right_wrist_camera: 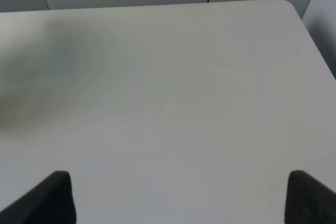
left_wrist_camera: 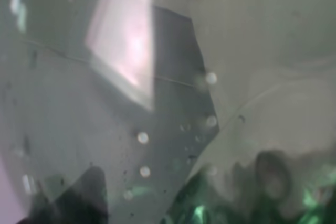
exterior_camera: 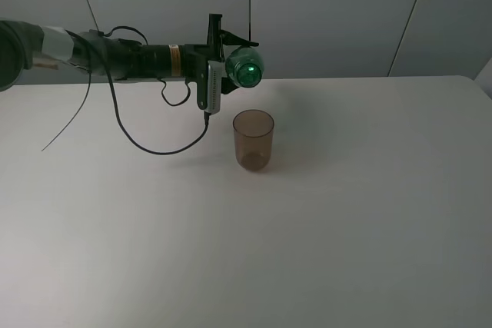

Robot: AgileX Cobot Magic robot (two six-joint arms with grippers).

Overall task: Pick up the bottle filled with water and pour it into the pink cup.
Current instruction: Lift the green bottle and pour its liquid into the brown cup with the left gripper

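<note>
My left gripper (exterior_camera: 231, 67) is shut on the green bottle (exterior_camera: 246, 69), held above the table and tipped onto its side, one end facing the high camera. It hangs just above and behind the pink cup (exterior_camera: 253, 140), which stands upright on the white table. The left wrist view is filled by the bottle's translucent wall (left_wrist_camera: 157, 129), blurred, with droplets and green glints; the fingers are hidden there. I cannot see a water stream. My right gripper (right_wrist_camera: 178, 195) is open and empty, its two dark fingertips (right_wrist_camera: 52, 198) far apart over bare table; it is out of the high view.
The white table (exterior_camera: 346, 228) has its back edge near a grey wall. A black cable (exterior_camera: 154, 147) loops down from the left arm onto the table left of the cup. The table's far right corner (right_wrist_camera: 286, 4) shows in the right wrist view.
</note>
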